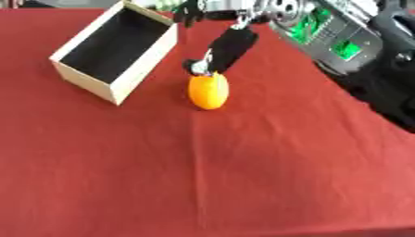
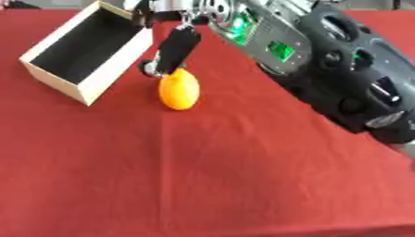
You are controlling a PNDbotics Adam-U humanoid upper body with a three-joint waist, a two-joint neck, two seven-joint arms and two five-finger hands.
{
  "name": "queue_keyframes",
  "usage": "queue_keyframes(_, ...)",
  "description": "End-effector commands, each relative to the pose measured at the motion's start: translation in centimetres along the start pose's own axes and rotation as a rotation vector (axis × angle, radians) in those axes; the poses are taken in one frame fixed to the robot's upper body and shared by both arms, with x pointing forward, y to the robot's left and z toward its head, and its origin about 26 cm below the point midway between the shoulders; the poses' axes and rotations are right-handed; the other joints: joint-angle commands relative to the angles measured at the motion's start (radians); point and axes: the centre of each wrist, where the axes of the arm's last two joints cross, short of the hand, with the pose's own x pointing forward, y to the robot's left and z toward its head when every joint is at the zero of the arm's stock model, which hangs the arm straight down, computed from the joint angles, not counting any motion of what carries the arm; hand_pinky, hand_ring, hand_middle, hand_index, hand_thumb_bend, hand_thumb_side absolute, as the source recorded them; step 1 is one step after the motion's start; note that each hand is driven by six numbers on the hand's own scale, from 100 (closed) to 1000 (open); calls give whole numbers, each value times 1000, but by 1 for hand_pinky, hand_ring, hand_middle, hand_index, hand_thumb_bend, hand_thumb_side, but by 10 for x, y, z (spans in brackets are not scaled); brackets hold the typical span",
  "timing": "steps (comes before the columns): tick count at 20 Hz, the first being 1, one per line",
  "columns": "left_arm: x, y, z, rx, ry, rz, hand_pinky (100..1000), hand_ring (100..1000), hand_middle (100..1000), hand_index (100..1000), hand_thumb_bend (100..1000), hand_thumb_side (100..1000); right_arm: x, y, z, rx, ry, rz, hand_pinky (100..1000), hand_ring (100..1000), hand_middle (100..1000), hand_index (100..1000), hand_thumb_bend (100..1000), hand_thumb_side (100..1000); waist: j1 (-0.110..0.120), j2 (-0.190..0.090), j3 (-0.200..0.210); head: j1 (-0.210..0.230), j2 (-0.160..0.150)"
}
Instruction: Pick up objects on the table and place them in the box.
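Although the near half of the red worktop (image 1: pixel 243 185) lies bare, the work sits further off: an orange, round fruit (image 1: pixel 208 91) stands just beyond the middle, toward 12 o'clock. Hovering above it from 1 o'clock is the right robot hand (image 1: pixel 217 55), reaching down from the upper right; one dark finger or thumb hangs above the fruit's crown, while other fingers show higher up near the box rim. It has not closed round the fruit, since the hand is open and no finger shows on the flanks. The left robot hand is not seen. Judged by its look, the fruit is light, stiff-skinned and smooth, so likely to roll or slip if pinched at the tip; taking hold across its broad middle, on opposite sides, seems safer. Farther off at 10 o'clock, just beside the fruit, stands the open wooden box (image 1: pixel 142 65), dark inside with nothing seen in it
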Motion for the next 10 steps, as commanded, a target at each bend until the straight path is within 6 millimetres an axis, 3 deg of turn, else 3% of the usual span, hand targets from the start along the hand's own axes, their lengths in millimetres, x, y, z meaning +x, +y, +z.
queue_keyframes(1, 7, 3, -6, -5, -32, -4, 472, 547, 610, 810, 344, 612, -5, -1, -1, 110, 53, -76, 964, 950, 877, 1000, 163, 191, 5, -18, -1, 0, -5)
queue_keyframes(6, 7, 3, -6, -4, -32, -4, 472, 546, 609, 810, 337, 611, -17, 11, -11, 165, 70, -102, 963, 953, 883, 1000, 199, 210, 6, -18, -1, 2, -5)
queue_keyframes(10, 7, 2, -6, -6, -31, -2, 472, 545, 608, 807, 326, 608, -34, 23, -25, 184, 119, -80, 962, 957, 884, 1000, 274, 289, 6, -17, 0, 1, -5)
